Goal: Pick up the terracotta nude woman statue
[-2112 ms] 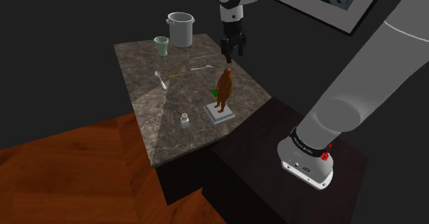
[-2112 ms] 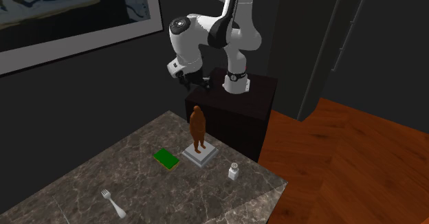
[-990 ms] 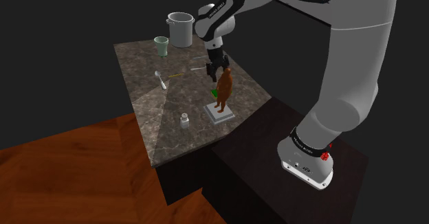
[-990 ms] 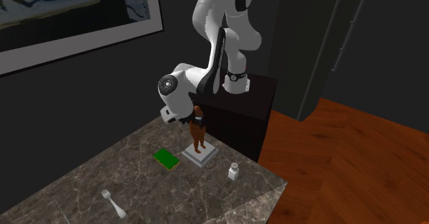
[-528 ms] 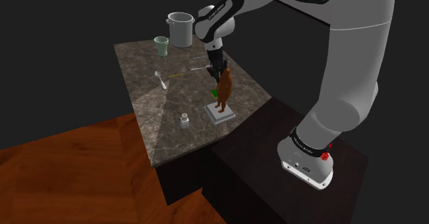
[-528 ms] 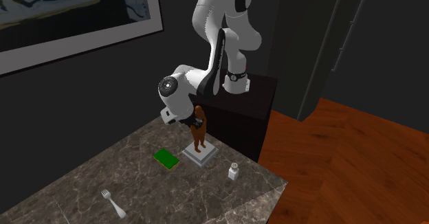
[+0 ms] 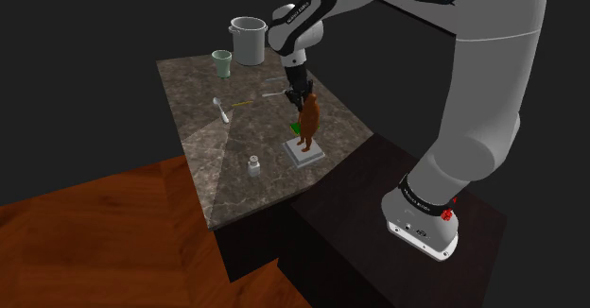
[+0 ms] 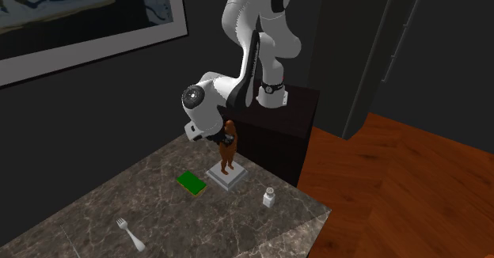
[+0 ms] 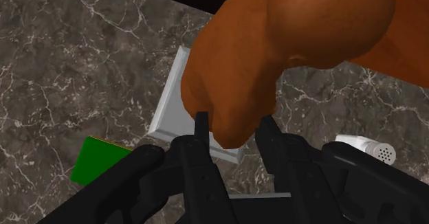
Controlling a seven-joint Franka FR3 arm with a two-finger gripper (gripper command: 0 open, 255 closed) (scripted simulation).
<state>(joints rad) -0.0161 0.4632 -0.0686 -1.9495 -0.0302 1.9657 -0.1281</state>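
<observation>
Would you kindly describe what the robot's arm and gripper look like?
The arm has thick, rounded white links with dark joint rings, a black lettered band near its wrist and small red marks by its base. The gripper is all black, with two slim fingers.

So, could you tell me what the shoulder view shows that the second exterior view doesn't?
In the shoulder view, not the other: a grey pot and a pale cup on the table. In the second exterior view, not the shoulder: a framed picture on the wall and a dark cabinet. Both: the gripper shut on the statue, the shaker and the fork.
</observation>
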